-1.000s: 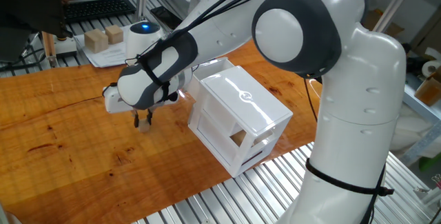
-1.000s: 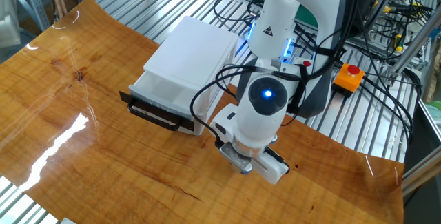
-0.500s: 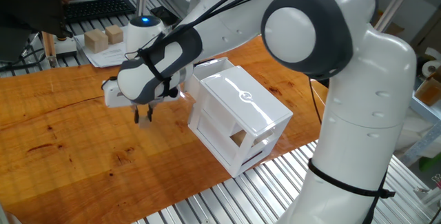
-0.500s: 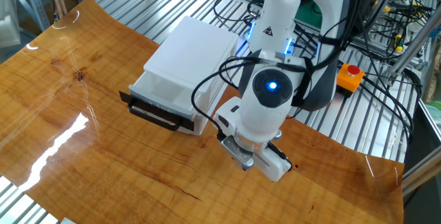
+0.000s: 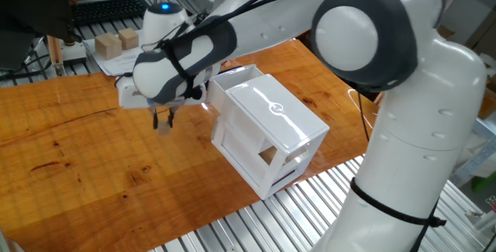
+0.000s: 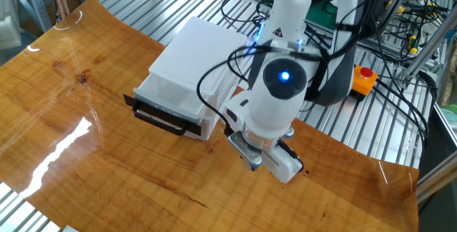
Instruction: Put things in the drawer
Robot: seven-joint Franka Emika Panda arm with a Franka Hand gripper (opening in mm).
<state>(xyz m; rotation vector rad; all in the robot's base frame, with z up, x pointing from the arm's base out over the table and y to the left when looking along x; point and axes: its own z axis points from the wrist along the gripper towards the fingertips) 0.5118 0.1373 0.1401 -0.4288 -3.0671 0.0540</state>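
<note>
**Gripper lifted, small pale piece between its tips**

Up from the tabletop has come the gripper point(image 5: 163, 121) over the last second, and it has drifted a little toward the far end of the white cabinet point(image 5: 271, 124).

From the fixed view that looks along the arm, the two dark fingers point down, clear of the wooden table point(image 5: 70, 159), just beside the cabinet's left side. They stand close together with a small light-tan piece pinched between their tips. It is tiny here, but it looks to be the small wooden cube point(image 5: 163, 126), held above the table and outside the cabinet. Only the pale rim of the drawer point(image 5: 236, 72) shows, sticking out of the cabinet's far end. Well beyond the cabinet, two larger wooden blocks point(image 5: 116, 43) sit near a keyboard point(image 5: 108, 8).

The other fixed view looks from the opposite side. It shows what the first hides: the drawer point(image 6: 171, 107) is pulled part way out of the cabinet point(image 6: 196, 53), its black handle point(image 6: 158, 116) facing the open table. The arm's wrist point(image 6: 275, 96), with a blue light, hangs just beside the cabinet's corner and covers the fingers and the cube, so the grip cannot be judged from this side. An orange box with a red button point(image 6: 362, 77) lies well to the right of the cabinet.
</note>
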